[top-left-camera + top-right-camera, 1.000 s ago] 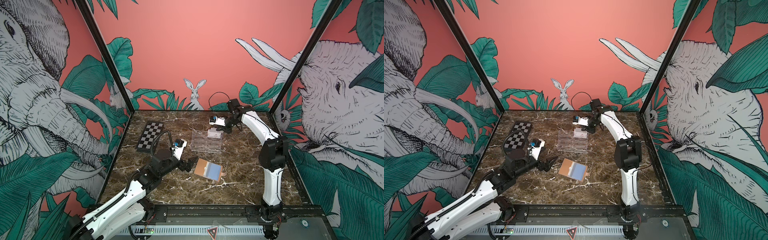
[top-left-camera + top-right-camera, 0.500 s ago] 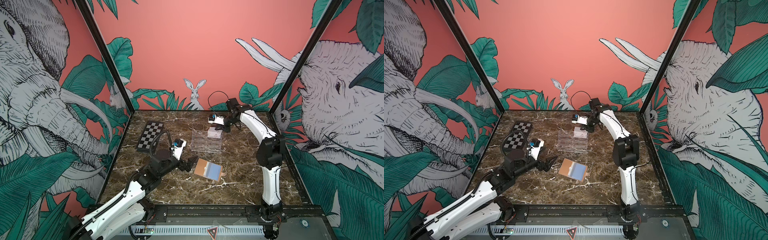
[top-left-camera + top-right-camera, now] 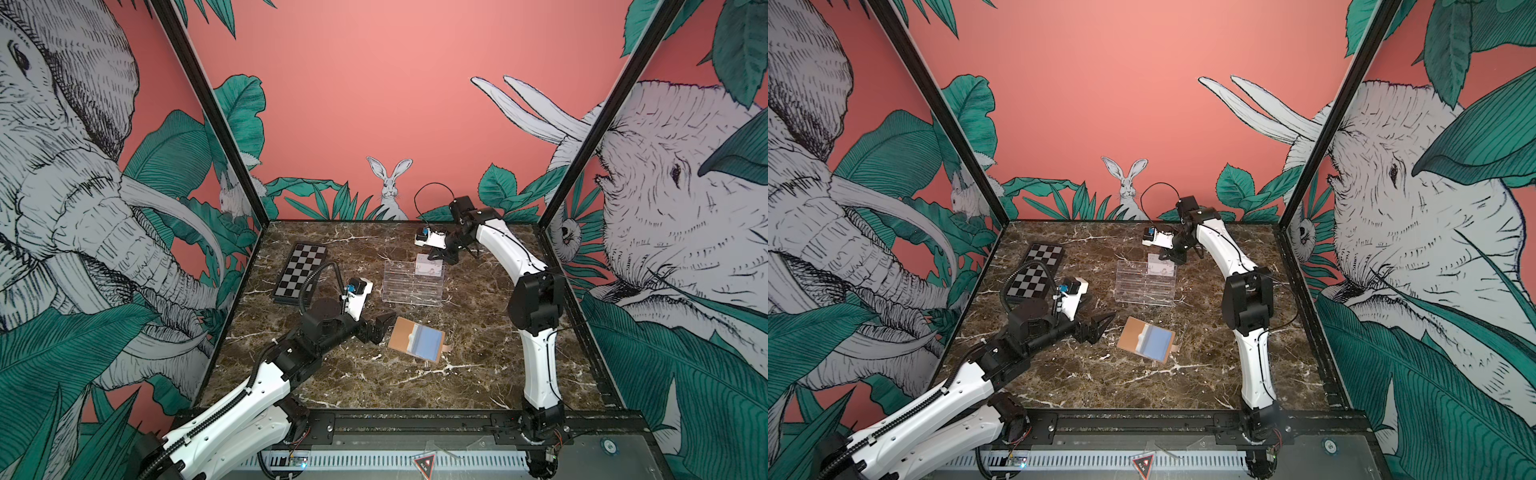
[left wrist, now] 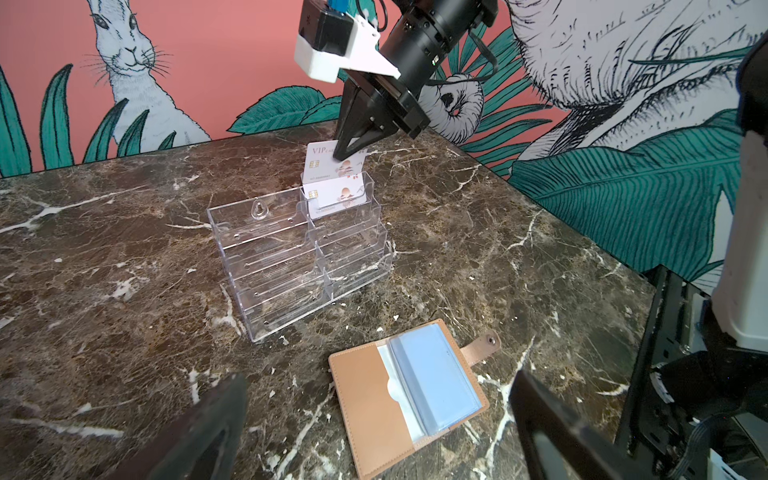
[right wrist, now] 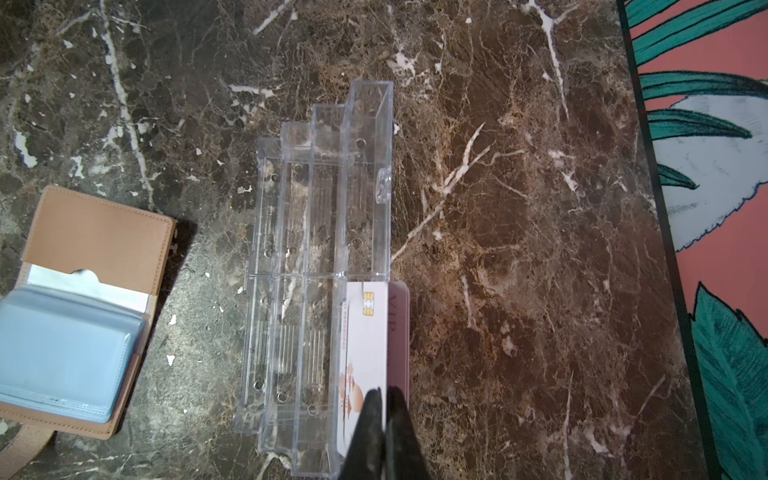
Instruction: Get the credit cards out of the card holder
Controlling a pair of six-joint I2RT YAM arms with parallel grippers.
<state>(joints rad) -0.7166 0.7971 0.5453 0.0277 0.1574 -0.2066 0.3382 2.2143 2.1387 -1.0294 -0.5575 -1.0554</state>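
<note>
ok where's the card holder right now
The card holder lies open near the middle in both top views, right of the left gripper and in front of the clear rack.

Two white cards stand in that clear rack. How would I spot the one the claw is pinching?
On the marble table, find the clear tiered rack; the right claw hangs over its top tier. There two white chip cards overlap: the pinched card is the rear one, riding higher than the seated card, with "VIP" showing at its top.

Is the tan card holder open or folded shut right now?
Open. The card holder lies flat on the table, covers spread, its bluish clear sleeves facing up and the snap tab unfastened.
</note>
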